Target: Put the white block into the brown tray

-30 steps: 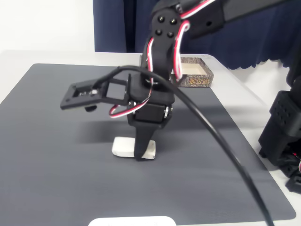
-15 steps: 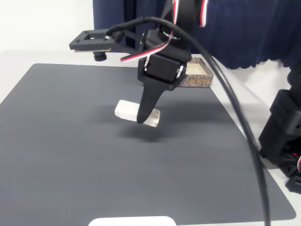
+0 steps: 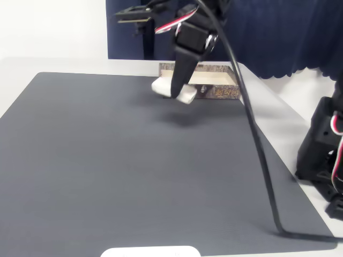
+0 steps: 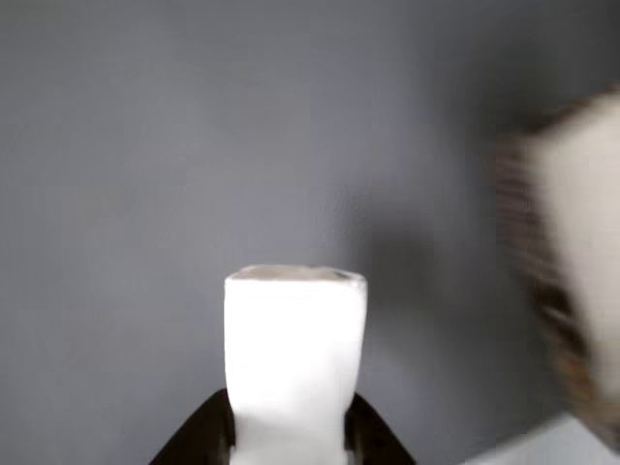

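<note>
1. White block (image 3: 174, 90) up in the air above the grey mat (image 3: 107, 160), just left of & in front of the tray, not yet over it. Sits roughly level, long axis crosswise to the jaws, ends sticking out both sides.
2. Gripper (image 3: 178, 92) closed on the block at about mid-length; in the wrist view, black fingers (image 4: 208, 431) hug the block (image 4: 295, 358) on both sides near its base, no gap visible.
3. Handling, as a guess: small, stiff, prob. light; keeps its shape in the clamp, no sag. Smooth faces w/ rounded corners, so could slip or pivot if the grip eases. Mid-length hold across the narrow width looks right; balanced, little tendency to tip.
4. Brown tray (image 3: 228, 92) at the mat's far edge, right of the block; bark-patterned wall w/ gold lettering facing front, cream inside. Visible part of the inside looks bare; left part hidden behind the arm, so can't tell fully. Blurred at the right edge of the wrist view (image 4: 572, 291).
5. Next, prob.: carry right & back till over the tray, lower, release. Tray shallow, so a high drop might bounce the block out.
</note>
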`<control>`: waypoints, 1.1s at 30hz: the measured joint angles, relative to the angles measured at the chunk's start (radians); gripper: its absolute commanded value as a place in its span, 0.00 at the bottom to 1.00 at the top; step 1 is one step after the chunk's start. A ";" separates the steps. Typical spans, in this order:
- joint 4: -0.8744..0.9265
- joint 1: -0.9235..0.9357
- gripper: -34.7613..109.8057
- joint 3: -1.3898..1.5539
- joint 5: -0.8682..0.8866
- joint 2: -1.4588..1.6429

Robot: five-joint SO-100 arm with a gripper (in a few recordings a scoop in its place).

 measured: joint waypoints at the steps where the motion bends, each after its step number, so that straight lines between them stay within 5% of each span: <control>1: 0.018 0.046 0.28 -0.038 -0.026 -0.032; 15: 0.167 0.385 0.28 -0.670 -0.212 -0.546; 33: 0.202 0.489 0.24 -0.983 -0.310 -0.799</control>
